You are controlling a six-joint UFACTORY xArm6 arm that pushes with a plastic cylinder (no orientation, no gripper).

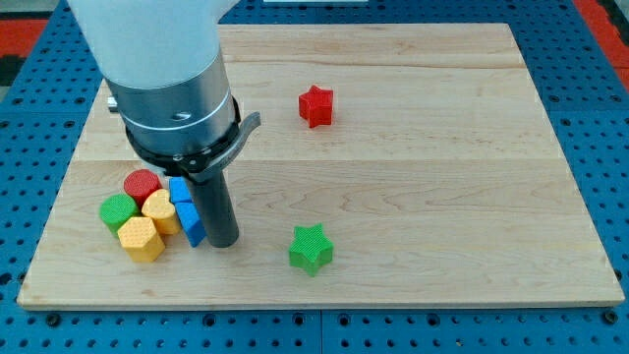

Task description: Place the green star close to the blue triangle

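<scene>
The green star (312,248) lies near the view's bottom, right of centre-left. The blue triangle (189,223) sits at the left, partly hidden behind my rod, with another blue block (179,190) just above it. My tip (223,242) rests on the board right beside the blue triangle's right side, about a block's width or two left of the green star.
A red cylinder (142,184), a green cylinder (118,210) and two yellow blocks (141,238) (160,209) cluster left of the blue blocks. A red star (315,105) lies near the top centre. The board's bottom edge (314,305) runs close below.
</scene>
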